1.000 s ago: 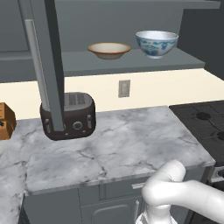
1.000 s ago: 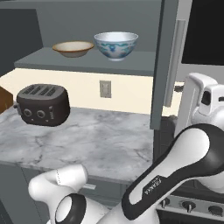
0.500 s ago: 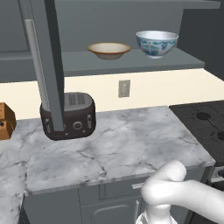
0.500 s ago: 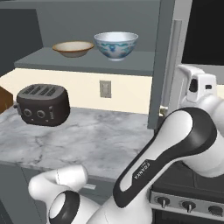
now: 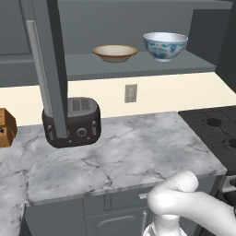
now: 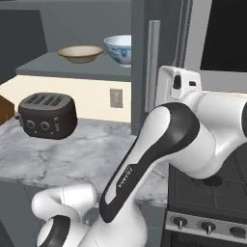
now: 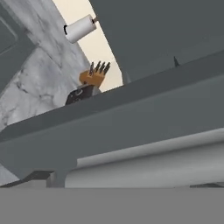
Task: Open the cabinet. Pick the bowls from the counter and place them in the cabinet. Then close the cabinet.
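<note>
End effector jaws spread wide beside the cabinet's silver handle [image 7: 144, 164].

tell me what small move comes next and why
Probably keep the gripper at the right door's handle and go on swinging that door shut: both bowls, cream and blue-patterned, already sit on the cabinet shelf, and the doors stand open.

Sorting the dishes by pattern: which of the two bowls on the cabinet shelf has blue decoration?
The deeper white bowl with blue pattern, standing at the right end of the grey shelf. The wide shallow cream bowl with tan-brown rim beside it is plain.
</note>
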